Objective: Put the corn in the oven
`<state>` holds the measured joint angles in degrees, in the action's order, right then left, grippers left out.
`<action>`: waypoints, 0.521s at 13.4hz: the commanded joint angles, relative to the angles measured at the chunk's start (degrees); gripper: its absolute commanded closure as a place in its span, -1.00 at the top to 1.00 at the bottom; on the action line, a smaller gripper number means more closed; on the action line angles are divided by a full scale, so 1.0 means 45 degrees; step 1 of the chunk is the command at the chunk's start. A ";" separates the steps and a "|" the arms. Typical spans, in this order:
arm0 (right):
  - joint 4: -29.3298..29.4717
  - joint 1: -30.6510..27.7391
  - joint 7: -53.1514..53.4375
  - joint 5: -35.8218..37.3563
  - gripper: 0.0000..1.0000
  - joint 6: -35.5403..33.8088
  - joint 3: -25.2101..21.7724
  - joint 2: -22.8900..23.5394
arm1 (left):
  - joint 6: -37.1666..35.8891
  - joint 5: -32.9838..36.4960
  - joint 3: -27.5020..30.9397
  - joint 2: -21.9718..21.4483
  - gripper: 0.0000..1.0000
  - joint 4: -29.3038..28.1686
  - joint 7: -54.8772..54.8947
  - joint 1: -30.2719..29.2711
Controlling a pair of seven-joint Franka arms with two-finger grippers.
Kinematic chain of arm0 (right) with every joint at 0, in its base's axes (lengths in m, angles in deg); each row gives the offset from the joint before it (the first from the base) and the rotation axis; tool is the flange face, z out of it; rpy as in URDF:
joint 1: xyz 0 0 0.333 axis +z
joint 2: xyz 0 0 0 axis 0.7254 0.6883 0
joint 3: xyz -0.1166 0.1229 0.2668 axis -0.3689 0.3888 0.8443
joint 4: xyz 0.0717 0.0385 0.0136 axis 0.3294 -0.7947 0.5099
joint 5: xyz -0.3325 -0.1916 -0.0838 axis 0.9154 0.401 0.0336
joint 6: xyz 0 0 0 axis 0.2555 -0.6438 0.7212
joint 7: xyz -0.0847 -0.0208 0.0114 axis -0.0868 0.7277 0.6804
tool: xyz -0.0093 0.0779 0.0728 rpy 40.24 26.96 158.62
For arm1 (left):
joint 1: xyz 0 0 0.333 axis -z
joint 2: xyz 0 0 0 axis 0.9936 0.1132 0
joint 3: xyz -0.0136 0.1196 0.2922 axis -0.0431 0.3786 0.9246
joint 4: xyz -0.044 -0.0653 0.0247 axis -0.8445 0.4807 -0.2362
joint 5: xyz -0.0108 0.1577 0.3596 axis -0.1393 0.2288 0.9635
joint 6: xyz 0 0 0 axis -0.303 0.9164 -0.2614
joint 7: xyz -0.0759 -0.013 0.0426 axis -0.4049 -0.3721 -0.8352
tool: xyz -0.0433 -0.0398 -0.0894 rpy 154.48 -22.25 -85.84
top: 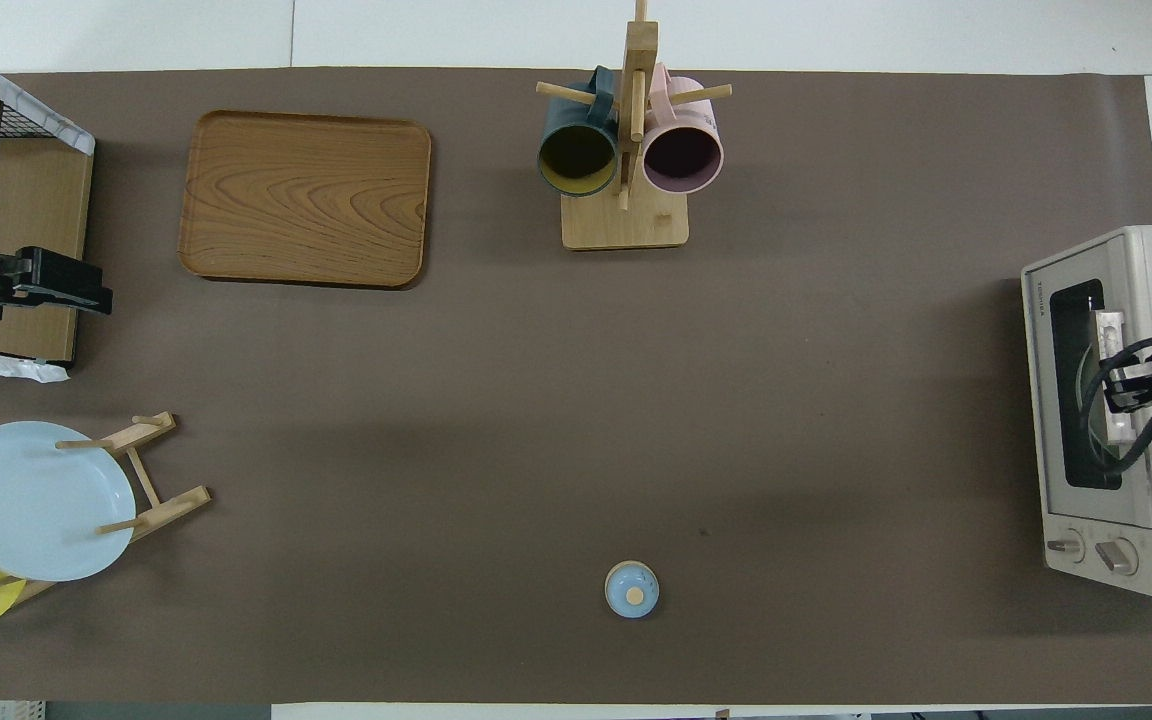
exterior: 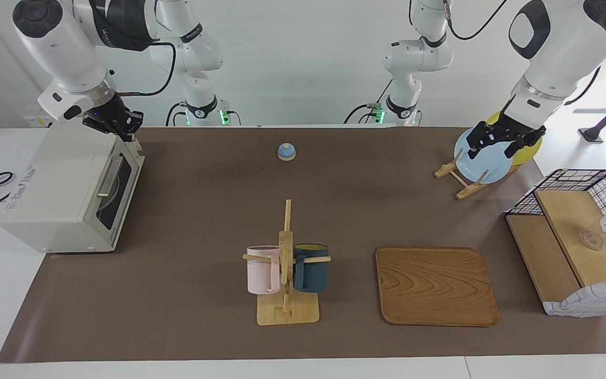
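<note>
The oven (exterior: 69, 192) sits at the right arm's end of the surface (exterior: 203, 200) with its door closed, and no corn shows in either view, so I cannot tell where it is. The right pincer (exterior: 119, 126) hangs over the oven's top edge by the door; whether it is wide or narrow I cannot tell. The left pincer (exterior: 503, 141) hangs near the wooden shelves, its fingers spread and holding nothing.
</note>
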<state>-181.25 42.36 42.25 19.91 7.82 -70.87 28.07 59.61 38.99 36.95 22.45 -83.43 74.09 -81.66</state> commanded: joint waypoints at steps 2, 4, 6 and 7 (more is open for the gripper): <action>0.0695 0.0180 0.0259 -0.0567 -0.56 -0.0452 0.0282 0.0455 | -0.0095 0.0243 -0.0068 -0.0012 1.00 0.0160 0.0094 -0.0116; 0.0675 0.0238 0.0184 -0.0587 0.29 -0.0433 0.0322 0.0455 | -0.0095 0.0243 -0.0068 -0.0012 1.00 0.0180 0.0094 -0.0116; 0.0675 0.0297 0.0164 -0.0606 1.00 -0.0432 0.0302 0.0416 | -0.0095 0.0243 -0.0068 -0.0012 1.00 0.0160 0.0094 -0.0116; 0.0753 0.0664 0.0183 -0.0490 1.00 -0.0549 0.0283 0.0416 | -0.0095 0.0243 -0.0068 -0.0012 1.00 0.0160 0.0094 -0.0116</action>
<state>-179.56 44.05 42.67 18.60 7.01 -69.64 29.33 59.61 39.01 36.95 22.45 -83.43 74.09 -81.66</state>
